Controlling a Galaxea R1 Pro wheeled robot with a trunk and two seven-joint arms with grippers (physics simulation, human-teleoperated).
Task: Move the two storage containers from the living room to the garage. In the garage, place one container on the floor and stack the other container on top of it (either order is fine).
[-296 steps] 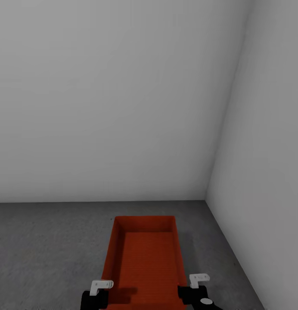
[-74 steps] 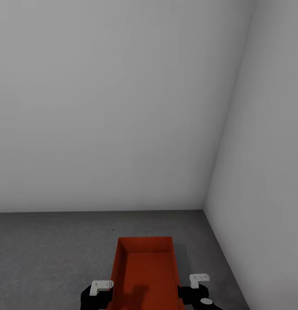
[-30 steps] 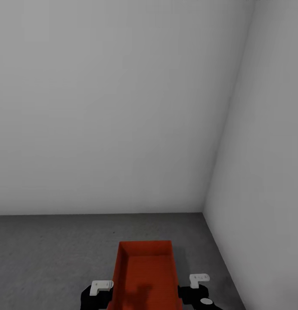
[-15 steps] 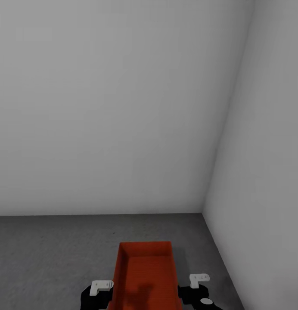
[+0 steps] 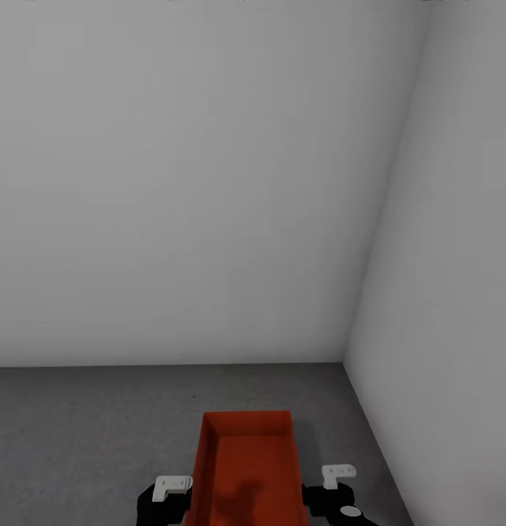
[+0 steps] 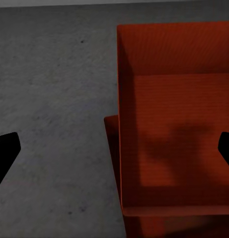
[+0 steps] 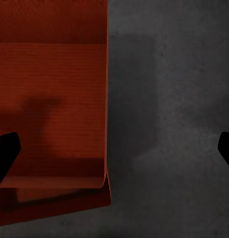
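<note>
A red-orange storage container [image 5: 247, 467] lies open-top on the dark grey garage floor [image 5: 77, 438], close to the corner of the room. In the left wrist view this upper container [image 6: 174, 124] rests on a second container, whose red edge [image 6: 111, 134] sticks out from under it. The right wrist view shows the upper container [image 7: 49, 99] and the lower container's rim [image 7: 49, 204] too. My left gripper [image 6: 114, 148] hangs open above the stack's left wall, holding nothing. My right gripper [image 7: 114, 148] is open above its right wall, also holding nothing.
A plain white-grey wall [image 5: 209, 183] stands straight ahead. A second wall [image 5: 458, 292] closes off the right side, and the two meet just behind and to the right of the stack. Rough concrete stretches away to the left.
Since ten seconds ago the container has shrunk and dropped lower in the head view, and the whole view has shifted. In the last second hardly anything has moved. Both grippers keep their places.
</note>
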